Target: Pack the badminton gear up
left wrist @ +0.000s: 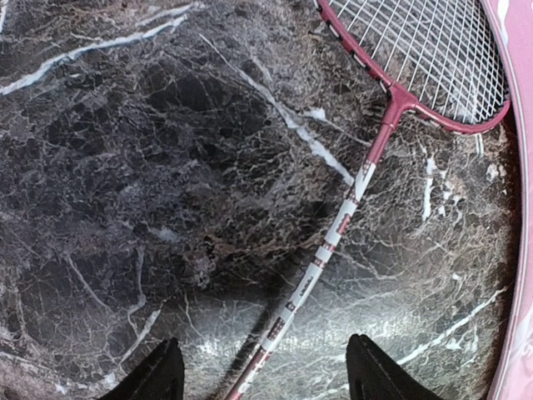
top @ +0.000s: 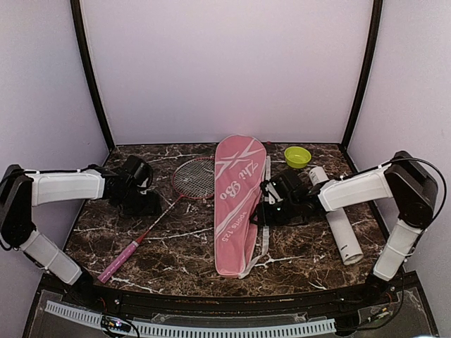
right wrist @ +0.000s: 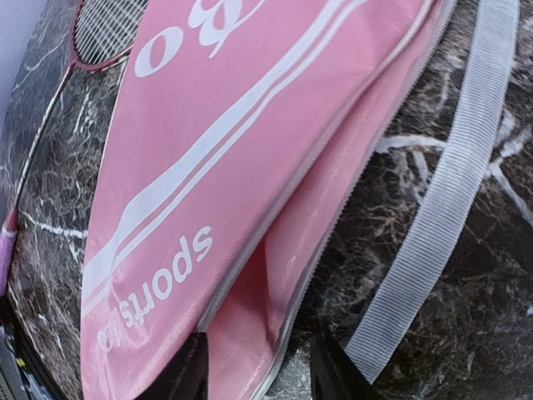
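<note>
A thin racket lies on the dark marble table (top: 183, 246), pink handle (top: 121, 258) near the front, red head (top: 194, 177) beside the long pink racket cover (top: 236, 204). My left gripper (top: 149, 208) hovers open over the racket's shaft (left wrist: 321, 254); its black fingertips (left wrist: 154, 377) stand either side of the shaft without touching it. My right gripper (top: 265, 211) is at the cover's right edge, open, and the unzipped lower flap (right wrist: 266, 333) lies between its fingertips (right wrist: 340, 373). A tall white tube (top: 338, 225) lies under the right arm.
A small lime-green bowl (top: 297, 156) stands at the back right. The cover's white webbing strap (right wrist: 450, 192) trails on the table right of the cover. Dark posts and pale walls close in the back and sides.
</note>
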You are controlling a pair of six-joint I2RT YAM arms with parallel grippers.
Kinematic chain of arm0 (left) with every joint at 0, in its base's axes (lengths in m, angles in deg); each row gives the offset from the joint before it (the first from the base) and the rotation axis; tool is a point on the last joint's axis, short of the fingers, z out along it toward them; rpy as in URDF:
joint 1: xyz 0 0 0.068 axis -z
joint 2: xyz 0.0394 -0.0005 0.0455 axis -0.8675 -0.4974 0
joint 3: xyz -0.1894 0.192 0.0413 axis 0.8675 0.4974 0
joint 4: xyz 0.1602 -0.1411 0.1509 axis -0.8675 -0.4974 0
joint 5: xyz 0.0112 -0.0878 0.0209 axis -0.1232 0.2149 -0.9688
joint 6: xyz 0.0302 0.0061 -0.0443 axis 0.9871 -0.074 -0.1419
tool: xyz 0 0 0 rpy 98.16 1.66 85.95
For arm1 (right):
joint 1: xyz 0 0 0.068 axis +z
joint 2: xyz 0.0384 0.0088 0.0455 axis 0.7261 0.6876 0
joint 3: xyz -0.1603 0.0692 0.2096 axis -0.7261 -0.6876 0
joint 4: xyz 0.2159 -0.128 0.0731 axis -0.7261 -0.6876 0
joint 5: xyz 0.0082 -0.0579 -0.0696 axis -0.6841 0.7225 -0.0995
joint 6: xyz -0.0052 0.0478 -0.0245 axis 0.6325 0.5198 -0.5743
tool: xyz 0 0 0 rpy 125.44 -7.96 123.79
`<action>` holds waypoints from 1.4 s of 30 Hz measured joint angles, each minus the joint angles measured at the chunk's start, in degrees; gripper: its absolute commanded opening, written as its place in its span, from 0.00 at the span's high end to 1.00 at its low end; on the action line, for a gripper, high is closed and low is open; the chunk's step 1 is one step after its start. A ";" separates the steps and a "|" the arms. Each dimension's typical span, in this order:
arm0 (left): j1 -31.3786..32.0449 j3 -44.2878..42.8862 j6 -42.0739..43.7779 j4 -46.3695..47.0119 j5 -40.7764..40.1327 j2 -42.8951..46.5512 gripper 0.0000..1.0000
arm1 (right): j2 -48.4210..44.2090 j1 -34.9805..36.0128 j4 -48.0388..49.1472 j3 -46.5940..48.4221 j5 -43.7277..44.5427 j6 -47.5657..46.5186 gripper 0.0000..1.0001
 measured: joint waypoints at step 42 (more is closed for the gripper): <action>17.35 -1.16 -17.77 15.47 -6.08 9.25 1.00 | -22.97 7.26 -0.33 -2.97 1.40 0.02 0.24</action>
